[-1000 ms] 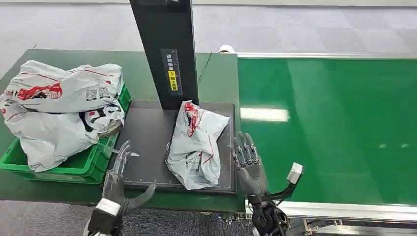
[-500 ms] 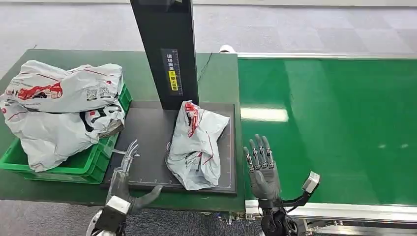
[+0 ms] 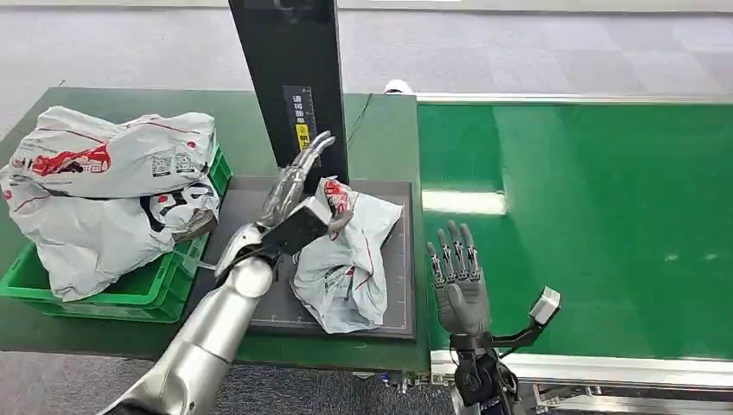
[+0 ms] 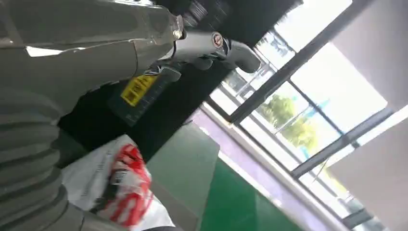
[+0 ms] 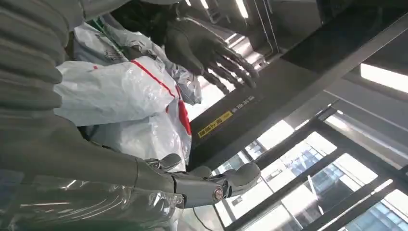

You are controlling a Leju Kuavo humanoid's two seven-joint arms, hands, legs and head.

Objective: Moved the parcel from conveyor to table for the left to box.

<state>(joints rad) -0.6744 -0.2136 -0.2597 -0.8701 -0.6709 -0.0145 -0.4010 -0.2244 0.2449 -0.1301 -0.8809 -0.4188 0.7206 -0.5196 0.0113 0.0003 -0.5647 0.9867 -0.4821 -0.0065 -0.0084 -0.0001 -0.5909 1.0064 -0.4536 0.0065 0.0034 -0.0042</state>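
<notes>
The parcel [image 3: 347, 256], a white plastic mailing bag with red print, lies on a dark mat [image 3: 259, 251] on the green tabletop [image 3: 385, 147], close to the foot of a black upright post [image 3: 290, 86] that carries a yellow label. It is not on the green conveyor [image 3: 588, 225], which begins just beside the mat on the right. The left hand [image 3: 298, 186] is raised over the mat at the parcel's far left corner, in front of the post; its fingers [image 3: 313, 149] are stretched out straight and apart, and they hold nothing. From the head view I cannot tell if the palm touches the bag or only hangs just above it. In the right wrist view this same hand appears dark, with spread fingers, above the crumpled white bag. The right hand [image 3: 458, 285] stands upright at the near edge of the conveyor, just beside the mat's right border and apart from the parcel, with its fingers [image 3: 449, 255] extended, a little separated, and empty. On the left side of the tabletop a green crate [image 3: 151, 290] holds several other white bags [image 3: 104, 199] piled above its rim.
</notes>
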